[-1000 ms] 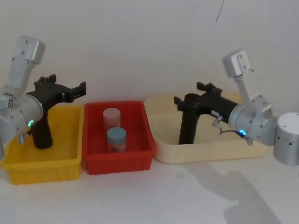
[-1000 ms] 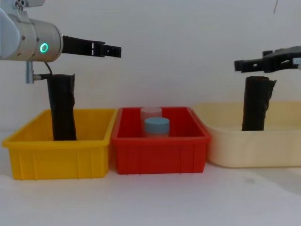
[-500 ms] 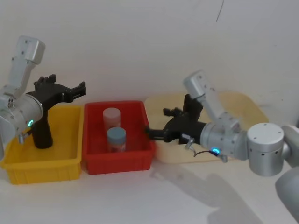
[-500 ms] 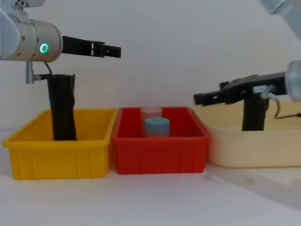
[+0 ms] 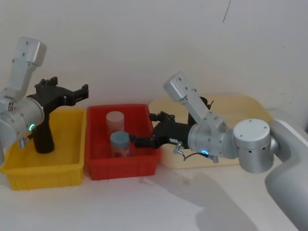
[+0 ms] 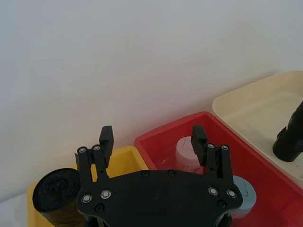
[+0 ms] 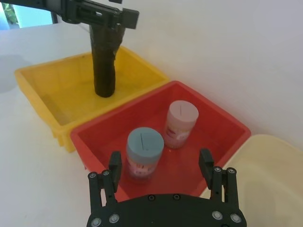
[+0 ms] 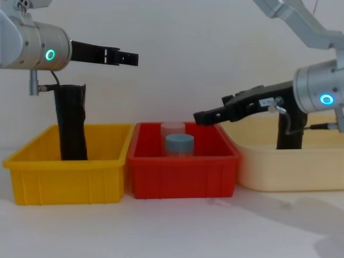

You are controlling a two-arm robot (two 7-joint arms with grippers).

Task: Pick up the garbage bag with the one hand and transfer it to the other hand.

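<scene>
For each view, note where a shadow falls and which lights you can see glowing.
Head view: the right arm throws a soft grey shadow on the table in front of the cream tray. Chest view: a green ring light glows behind the left gripper, a blue ring light behind the right gripper above the red bin.

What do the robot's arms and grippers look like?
The left gripper is long, slim, black, on a silver cylindrical wrist with a green ring light. The right gripper looks alike but has a small white label, a thin cable and a blue ring light.
</scene>
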